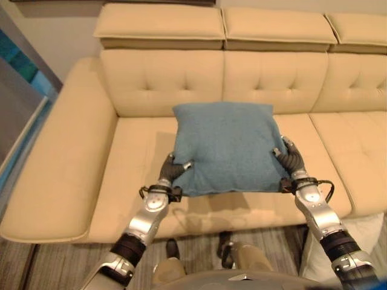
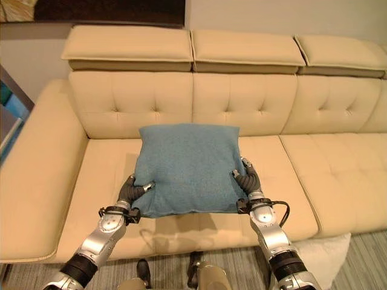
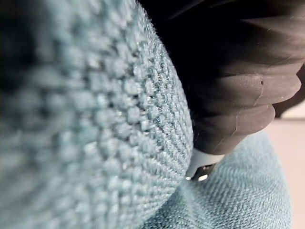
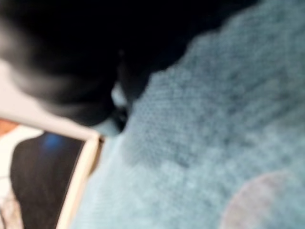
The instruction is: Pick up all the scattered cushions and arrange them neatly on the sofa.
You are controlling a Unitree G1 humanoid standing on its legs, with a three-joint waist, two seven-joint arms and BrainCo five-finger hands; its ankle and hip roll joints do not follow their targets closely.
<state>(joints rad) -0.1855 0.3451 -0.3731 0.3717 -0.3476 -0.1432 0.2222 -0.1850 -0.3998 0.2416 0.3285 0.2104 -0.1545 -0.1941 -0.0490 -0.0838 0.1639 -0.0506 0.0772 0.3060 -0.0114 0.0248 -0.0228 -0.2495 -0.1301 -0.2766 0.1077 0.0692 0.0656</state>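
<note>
We see L hand (image 1: pixel 171 171) and R hand (image 1: pixel 291 158) both gripping blue cushion (image 1: pixel 227 147) ctr frame over sofa (image 1: pixel 139 151); white cushion (image 1: pixel 363 241) lower right on floor; wrist views add cushion weave.

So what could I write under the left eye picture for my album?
Both robot hands, left hand and right hand, grip a blue cushion by its sides above the cream sofa.

Cream tufted leather sofa (image 1: pixel 139 81) on grey striped floor (image 2: pixel 363 254); white soft cushion (image 2: pixel 323 251) on floor by sofa's front edge.
</note>
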